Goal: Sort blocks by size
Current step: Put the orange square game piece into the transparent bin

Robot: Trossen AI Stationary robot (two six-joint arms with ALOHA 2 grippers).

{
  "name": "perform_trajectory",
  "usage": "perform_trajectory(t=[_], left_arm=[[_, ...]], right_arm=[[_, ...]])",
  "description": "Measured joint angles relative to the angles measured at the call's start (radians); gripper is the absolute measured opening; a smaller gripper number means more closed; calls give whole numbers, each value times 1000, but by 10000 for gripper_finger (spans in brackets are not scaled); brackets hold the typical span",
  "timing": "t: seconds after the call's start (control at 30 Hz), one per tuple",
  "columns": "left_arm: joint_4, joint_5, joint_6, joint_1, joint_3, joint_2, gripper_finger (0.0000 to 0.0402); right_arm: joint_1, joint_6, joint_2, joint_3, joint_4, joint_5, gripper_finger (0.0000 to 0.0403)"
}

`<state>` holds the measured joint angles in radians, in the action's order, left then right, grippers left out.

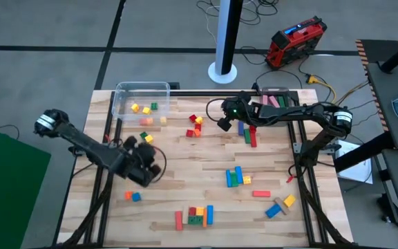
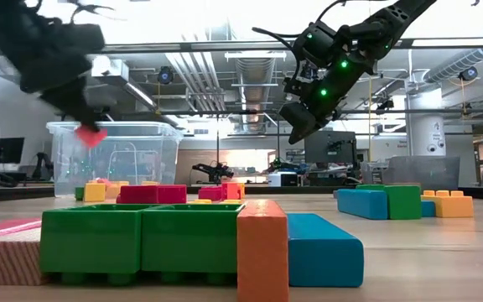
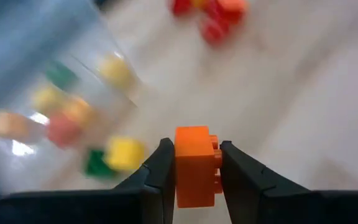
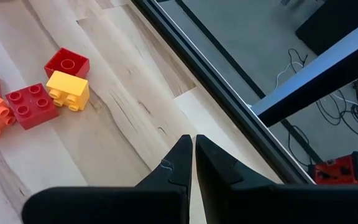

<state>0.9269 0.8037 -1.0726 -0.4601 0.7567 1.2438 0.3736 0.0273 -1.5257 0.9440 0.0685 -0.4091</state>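
Observation:
The blocks lie in loose groups on the wooden table: a red and yellow group, bars at the far right, and more bars nearer. Several small blocks sit in the clear tub at the far left. My left gripper hangs just near of the tub, shut on an orange block. My right gripper hovers shut and empty above the table, right of the red and yellow group. My left gripper pinches the small orange block between its two fingers, the block's studs turned toward one finger. The fingers slant down toward the table's far edge. The block is lifted clear of the table, in front of the tub.
More blocks lie near the front edge. A black frame rail runs along the table's far edge. The bare wood in the middle of the table is free.

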Motion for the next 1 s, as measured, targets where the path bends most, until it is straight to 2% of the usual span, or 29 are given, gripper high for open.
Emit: perform_trajectory(t=[0.2,0.4,0.6,0.77,0.87,1.0], left_arm=[[-17,132,142,224,0,-138,80],[-130,163,354,522,0,-250,80],[-311,86,629,791,0,-299,90],[-362,-167,722,983,0,-294,125],[-362,-196,731,1029,0,-274,148],[-363,-184,750,1014,0,-254,167]], right_arm=[[0,-1,0,0,0,0,13],[0,-11,0,0,0,0,13],[0,-41,0,-8,0,2,13],[-1,-61,0,-14,0,56,13],[-1,-61,0,-16,0,87,13],[-1,-61,0,-16,1,96,13]])
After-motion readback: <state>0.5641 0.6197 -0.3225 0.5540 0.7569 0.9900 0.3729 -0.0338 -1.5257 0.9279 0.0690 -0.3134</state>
